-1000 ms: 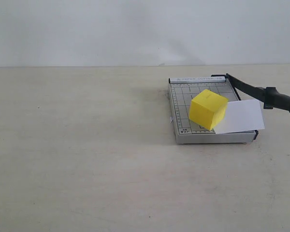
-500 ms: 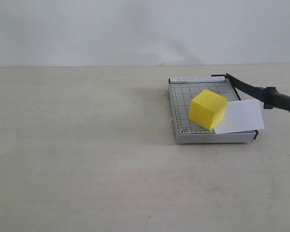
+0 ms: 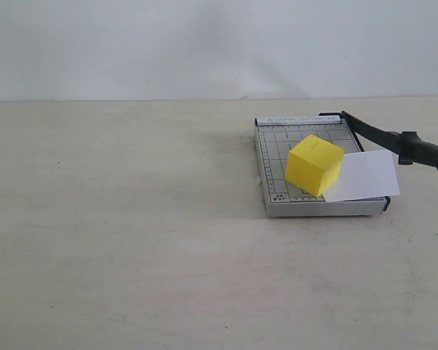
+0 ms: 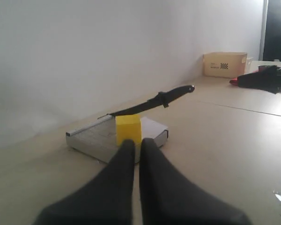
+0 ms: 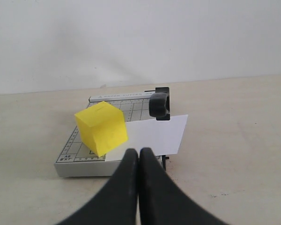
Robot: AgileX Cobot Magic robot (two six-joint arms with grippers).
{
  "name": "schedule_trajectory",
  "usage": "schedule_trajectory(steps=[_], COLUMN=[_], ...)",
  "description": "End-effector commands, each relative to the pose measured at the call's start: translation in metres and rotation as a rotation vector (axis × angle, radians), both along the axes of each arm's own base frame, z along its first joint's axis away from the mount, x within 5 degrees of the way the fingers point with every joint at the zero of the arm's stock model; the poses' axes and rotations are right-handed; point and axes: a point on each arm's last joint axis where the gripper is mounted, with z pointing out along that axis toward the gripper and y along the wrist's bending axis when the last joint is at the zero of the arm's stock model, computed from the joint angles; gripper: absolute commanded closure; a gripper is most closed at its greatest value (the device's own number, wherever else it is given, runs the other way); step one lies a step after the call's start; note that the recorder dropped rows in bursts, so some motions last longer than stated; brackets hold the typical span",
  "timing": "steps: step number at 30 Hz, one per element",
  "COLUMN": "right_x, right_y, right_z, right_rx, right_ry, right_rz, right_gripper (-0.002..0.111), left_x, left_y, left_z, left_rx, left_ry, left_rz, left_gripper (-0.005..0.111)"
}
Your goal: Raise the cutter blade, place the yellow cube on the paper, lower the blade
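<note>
- The yellow cube (image 3: 314, 165): bright, plain yellow on every face I can see.
- The paper (image 3: 365, 175): plain white.
- The trimmer board (image 3: 274, 154): grey, ruled with a dark grid.
- The cutter blade (image 3: 394, 140): black throughout.
- The table (image 3: 131, 240): pale beige.
- The left tool (image 4: 136, 143) and right tool (image 5: 138, 152): matte black.

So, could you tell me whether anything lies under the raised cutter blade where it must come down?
Only the paper, flat across the edge of the grey board beneath the cutter blade. The yellow cube sits further in, apparently clear.
</note>
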Motion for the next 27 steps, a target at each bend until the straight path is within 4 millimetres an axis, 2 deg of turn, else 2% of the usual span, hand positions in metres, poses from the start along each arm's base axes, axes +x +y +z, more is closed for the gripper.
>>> schedule_trajectory(steps=[1,6,17,22,27], right_x=[0.0,0.0,0.0,0.0,0.0], right_y=[0.0,0.0,0.0,0.0,0.0], right_z=[0.001,0.001,0.001,0.001,0.001], right_rx=[-0.012,-0.012,-0.012,-0.012,-0.012], right_ry=[-0.008,-0.008,-0.008,-0.008,-0.008], right_rz=[0.0,0.0,0.0,0.0,0.0], right_gripper=[0.108,0.108,0.108,0.108,0.108], left_x=[0.002,0.005,0.005,0.005,0.006], left_y=[0.0,0.003,0.003,0.003,0.004], left_z=[-0.007,-0.007,-0.008,-0.018,-0.02], left_rx=[-0.006,0.002,-0.003,-0.097,-0.076], left_ry=[0.036,0.025,0.042,0.292,0.31], left_rz=[0.032,0.102,0.103,0.1,0.13], left_gripper=[0.102,0.102,0.102,0.102,0.102])
